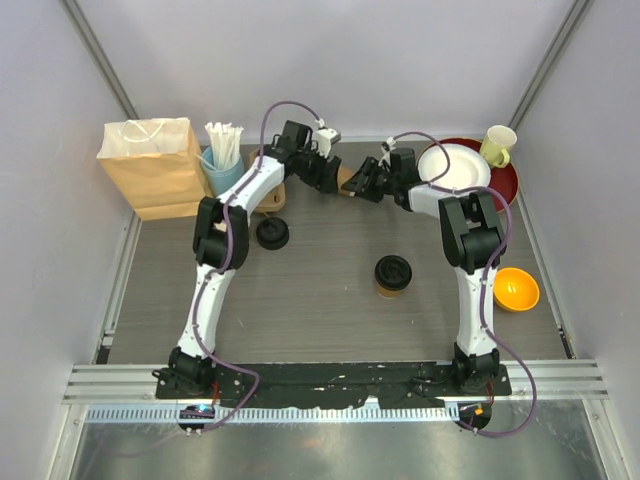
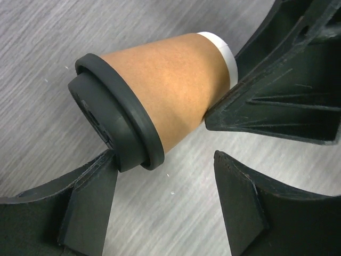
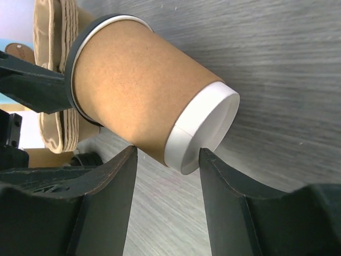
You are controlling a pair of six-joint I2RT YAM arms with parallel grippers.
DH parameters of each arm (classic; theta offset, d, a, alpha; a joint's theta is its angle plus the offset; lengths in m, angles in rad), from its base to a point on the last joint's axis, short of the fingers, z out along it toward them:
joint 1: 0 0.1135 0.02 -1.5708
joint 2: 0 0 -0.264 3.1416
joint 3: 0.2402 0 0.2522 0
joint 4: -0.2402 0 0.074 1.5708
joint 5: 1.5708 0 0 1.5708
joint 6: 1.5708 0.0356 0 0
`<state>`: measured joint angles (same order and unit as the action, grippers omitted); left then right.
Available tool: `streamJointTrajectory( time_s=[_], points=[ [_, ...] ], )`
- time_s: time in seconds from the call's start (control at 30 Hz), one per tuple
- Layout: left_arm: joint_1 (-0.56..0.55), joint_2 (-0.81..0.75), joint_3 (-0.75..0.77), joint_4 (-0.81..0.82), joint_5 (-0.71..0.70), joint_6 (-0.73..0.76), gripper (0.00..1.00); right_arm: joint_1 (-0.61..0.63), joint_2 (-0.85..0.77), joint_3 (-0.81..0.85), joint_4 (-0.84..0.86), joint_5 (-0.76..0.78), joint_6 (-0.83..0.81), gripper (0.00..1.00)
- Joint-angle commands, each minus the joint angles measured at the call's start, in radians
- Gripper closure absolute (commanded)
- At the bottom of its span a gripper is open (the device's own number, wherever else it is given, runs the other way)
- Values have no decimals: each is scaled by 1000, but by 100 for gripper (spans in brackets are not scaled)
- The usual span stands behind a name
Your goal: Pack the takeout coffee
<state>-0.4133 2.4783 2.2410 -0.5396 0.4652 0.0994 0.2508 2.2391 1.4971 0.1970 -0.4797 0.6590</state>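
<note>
We are mid-pickup, we judge: 1 lidded cup (image 2: 165, 90) lies on its side at 12 o'clock between left gripper (image 2: 165, 170) and right gripper (image 3: 168, 160), the right pinching its base, the left with jaws still apart. Next calls for closing squarely on it.

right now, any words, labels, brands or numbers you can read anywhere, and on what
None can be read in any view.
kraft cup: plain brown, no print
black lid on it: raised marks on top, too edge-on to read
paper bag: no print visible
other cup and mug: too small to tell
</note>
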Motion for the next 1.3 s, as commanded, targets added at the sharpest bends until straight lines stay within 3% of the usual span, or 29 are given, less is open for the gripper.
streamJointTrajectory(
  time_s=[0.0, 0.5, 0.7, 0.9, 1.03, 1.27],
  points=[
    [-21, -168, -58, -3, 136, 57, 27, 33, -76, -60, 22, 9, -21, 46],
    [-12, -271, -219, -71, 216, 111, 29, 96, -268, -330, -79, 27, -161, 45],
    [-4, -295, -208, -45, 113, 42, 29, 103, -312, -360, -86, 52, -176, 44],
    [19, -323, -238, -40, 75, -12, 25, 134, -424, -339, -329, 121, -389, 30],
    [44, -335, -267, -10, 127, -93, 23, 174, -509, -285, -464, 131, -585, 23],
    [80, -378, -256, -62, 104, -179, 22, 203, -524, -149, -524, 127, -850, 16]
  ],
)
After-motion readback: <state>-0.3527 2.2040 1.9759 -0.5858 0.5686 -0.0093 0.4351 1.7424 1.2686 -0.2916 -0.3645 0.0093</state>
